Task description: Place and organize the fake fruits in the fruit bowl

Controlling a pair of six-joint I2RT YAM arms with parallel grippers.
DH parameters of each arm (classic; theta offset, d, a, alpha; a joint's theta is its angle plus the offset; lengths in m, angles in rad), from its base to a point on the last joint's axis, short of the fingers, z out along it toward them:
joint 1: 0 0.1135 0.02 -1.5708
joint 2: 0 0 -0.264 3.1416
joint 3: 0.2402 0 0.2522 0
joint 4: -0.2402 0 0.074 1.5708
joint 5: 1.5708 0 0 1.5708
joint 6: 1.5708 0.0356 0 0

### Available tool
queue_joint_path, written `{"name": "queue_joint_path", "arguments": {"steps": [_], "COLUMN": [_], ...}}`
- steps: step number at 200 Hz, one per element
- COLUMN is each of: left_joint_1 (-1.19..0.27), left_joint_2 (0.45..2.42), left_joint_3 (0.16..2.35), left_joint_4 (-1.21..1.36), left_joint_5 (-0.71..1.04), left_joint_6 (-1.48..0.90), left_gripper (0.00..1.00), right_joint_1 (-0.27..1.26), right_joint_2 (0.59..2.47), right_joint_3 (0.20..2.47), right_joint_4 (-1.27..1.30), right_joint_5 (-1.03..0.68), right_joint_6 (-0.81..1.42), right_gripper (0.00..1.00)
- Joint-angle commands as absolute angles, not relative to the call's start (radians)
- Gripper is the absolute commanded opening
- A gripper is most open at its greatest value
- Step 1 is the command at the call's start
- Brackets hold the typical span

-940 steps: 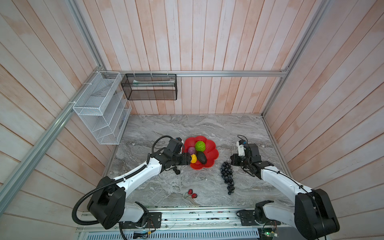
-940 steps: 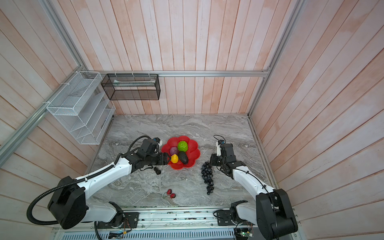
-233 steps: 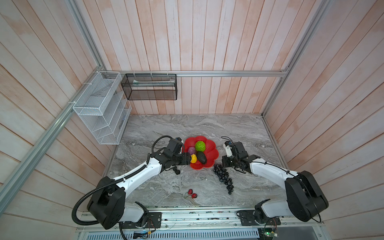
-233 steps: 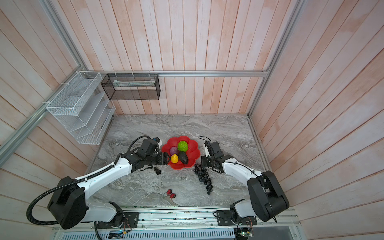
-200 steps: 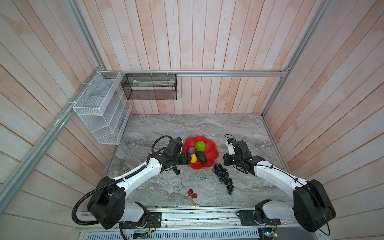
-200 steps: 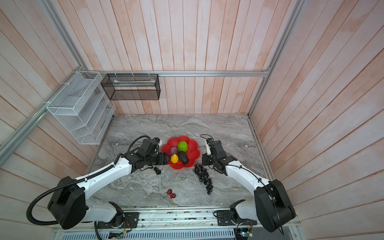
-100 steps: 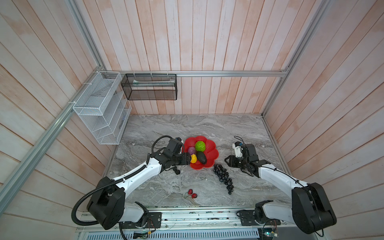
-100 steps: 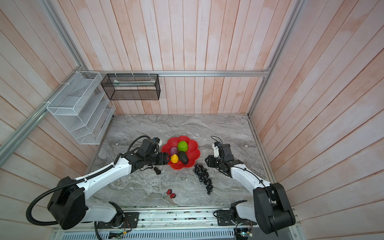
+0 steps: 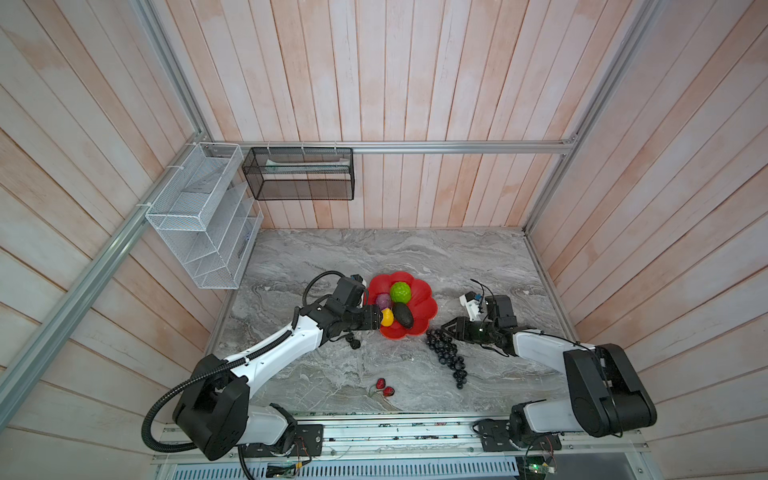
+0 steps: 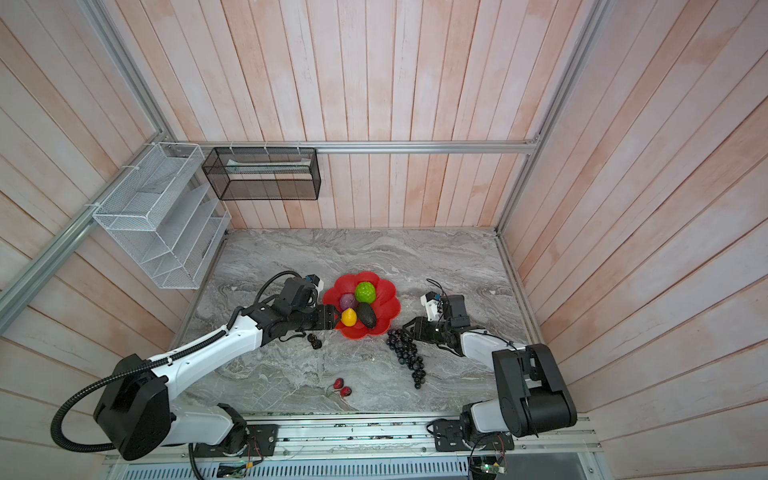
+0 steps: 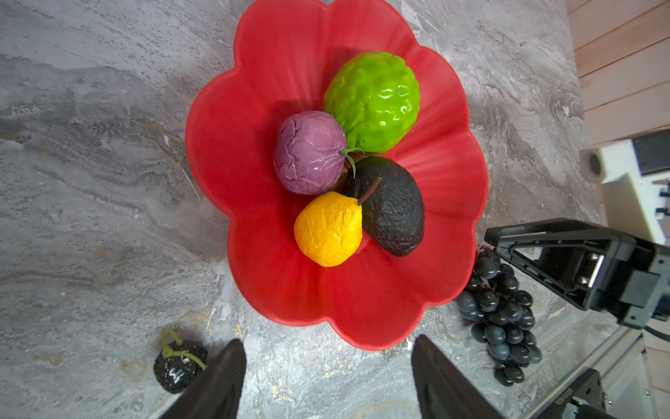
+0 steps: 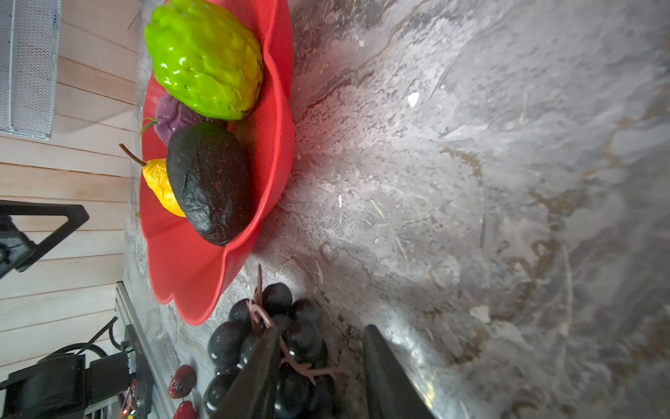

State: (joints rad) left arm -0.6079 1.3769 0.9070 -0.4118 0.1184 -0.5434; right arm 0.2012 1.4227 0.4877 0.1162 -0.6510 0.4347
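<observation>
Red, petal-edged fruit bowl [image 9: 428, 309] at mid-desk [image 9: 332, 257]; green ball [image 9: 400, 292], purple fruit [image 9: 383, 300], yellow fruit [image 9: 387, 318] and avocado [image 9: 403, 314] cover its centre. The left fingers [image 11: 221, 388], wide apart and empty, face the bowl's left rim, small dark berries [image 11: 179, 368] just beside one. The right fingers [image 12: 382, 381], partly apart and gripping nothing, meet the far end of the grape bunch [image 9: 446, 357], just right of the bowl; one finger hides some grapes. The strawberries [image 9: 384, 390] lie at the desk's near edge
</observation>
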Motion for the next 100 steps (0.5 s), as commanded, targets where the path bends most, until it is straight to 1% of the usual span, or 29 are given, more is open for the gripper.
{"name": "queue_joint_path", "arguments": {"steps": [1, 48, 88, 100], "left_joint_1": [-0.603, -0.603, -0.603, -0.603], "left_joint_2": [1.371, 1.370, 1.373, 1.373], "left_joint_3": [0.925, 0.923, 0.925, 0.925], "left_joint_4": [-0.415, -0.416, -0.411, -0.412], "left_joint_5": [0.107, 0.106, 0.110, 0.110], "left_joint_6": [-0.549, -0.548, -0.548, -0.548], "left_gripper": [0.75, 0.75, 0.75, 0.75], "right_joint_1": [0.196, 0.150, 0.146, 0.144], "right_joint_2": [1.443, 1.419, 1.437, 1.442], "right_joint_3": [0.492, 0.464, 0.465, 0.459], "right_joint_4": [0.161, 0.204, 0.207, 0.224], "right_joint_5": [-0.699, -0.746, -0.762, -0.770], "right_joint_6": [0.447, 0.484, 0.484, 0.495], "right_gripper": [0.37, 0.34, 0.34, 0.36]}}
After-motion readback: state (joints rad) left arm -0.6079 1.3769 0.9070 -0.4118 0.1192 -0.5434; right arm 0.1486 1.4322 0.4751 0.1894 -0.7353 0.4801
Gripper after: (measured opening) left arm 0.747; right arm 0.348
